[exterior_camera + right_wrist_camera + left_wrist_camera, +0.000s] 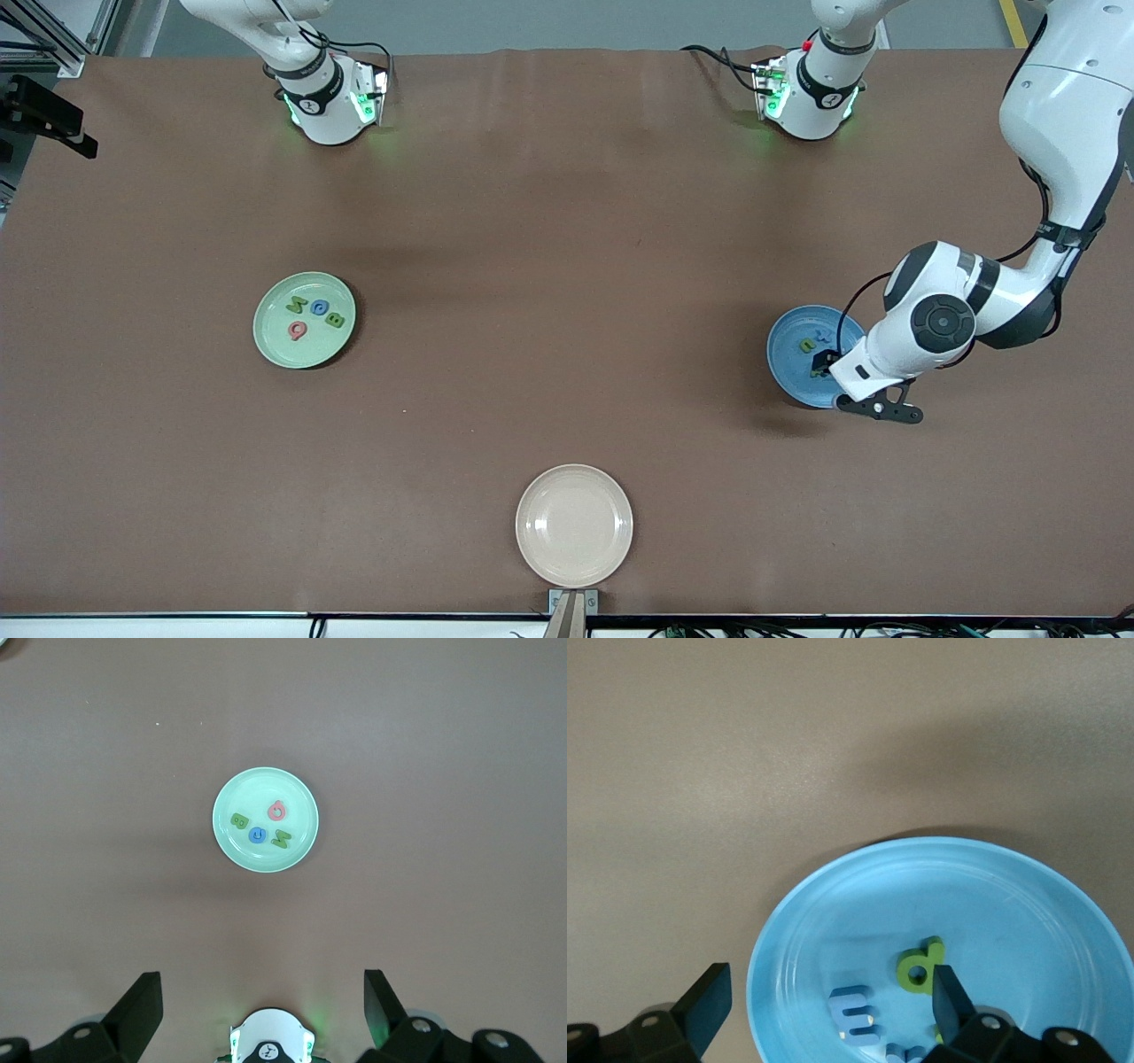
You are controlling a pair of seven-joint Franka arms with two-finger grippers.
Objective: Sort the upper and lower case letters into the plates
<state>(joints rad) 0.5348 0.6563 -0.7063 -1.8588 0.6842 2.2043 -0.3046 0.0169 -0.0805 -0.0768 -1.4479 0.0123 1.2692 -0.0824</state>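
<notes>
**Left pincer open over the blue plate**

The left pincer [824,1010] hangs spread and empty just over the round blue plate [788,354], where two green letters and two pale blue letters [853,1014] lie. Four more letters [314,317] sit in the pale green plate [270,332]. The right pincer [257,1010] waits high, spread. The cream-beige plate [574,525] is bare, and no loose letters show on the brown worktop [567,221]. Next, probably: move the left pincer further in over the letters.
</notes>
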